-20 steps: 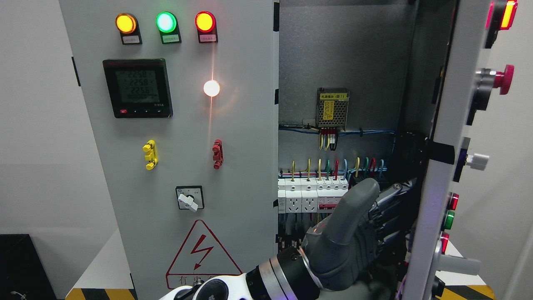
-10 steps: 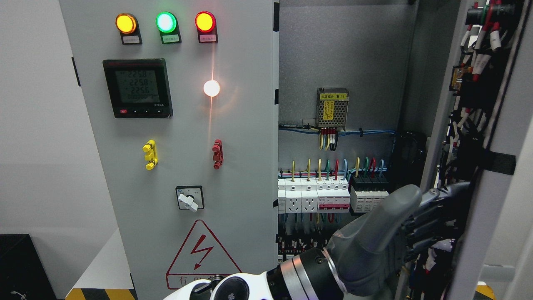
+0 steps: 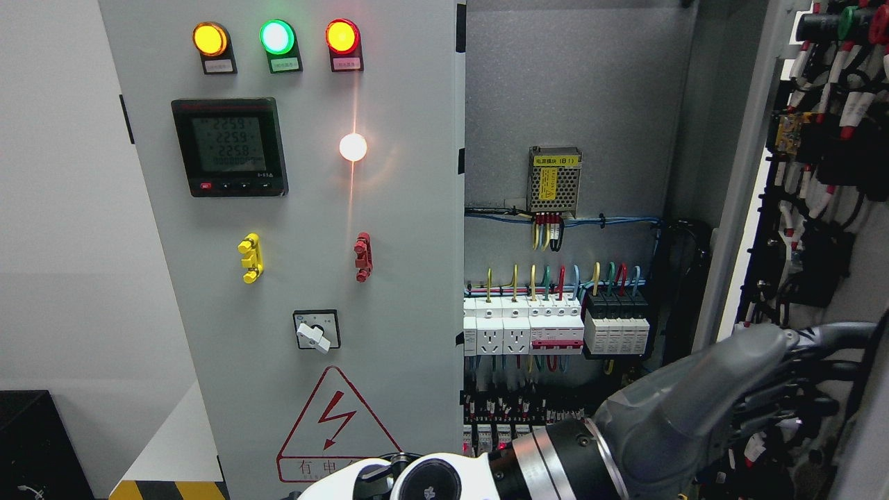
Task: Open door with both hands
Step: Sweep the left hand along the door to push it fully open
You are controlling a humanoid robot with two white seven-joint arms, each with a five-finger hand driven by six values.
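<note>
**Right door swung wide, left door shut**

Nearest, at five o'clock, the left hand (image 3: 785,389) reaches across from the lower edge, its arm entering left of middle. Its fingers (image 3: 826,337) are stretched flat against the inner face of the right door (image 3: 833,208); whether they hook anything I cannot tell, since wiring hides the tips. That door at three o'clock stands wide open, showing its cabling. Behind, at centre, sit the breakers (image 3: 555,326) and the power supply (image 3: 554,180). The left door (image 3: 292,208), from nine to twelve o'clock, looks closed, so roughly half remains. The right hand is out of sight.
</note>
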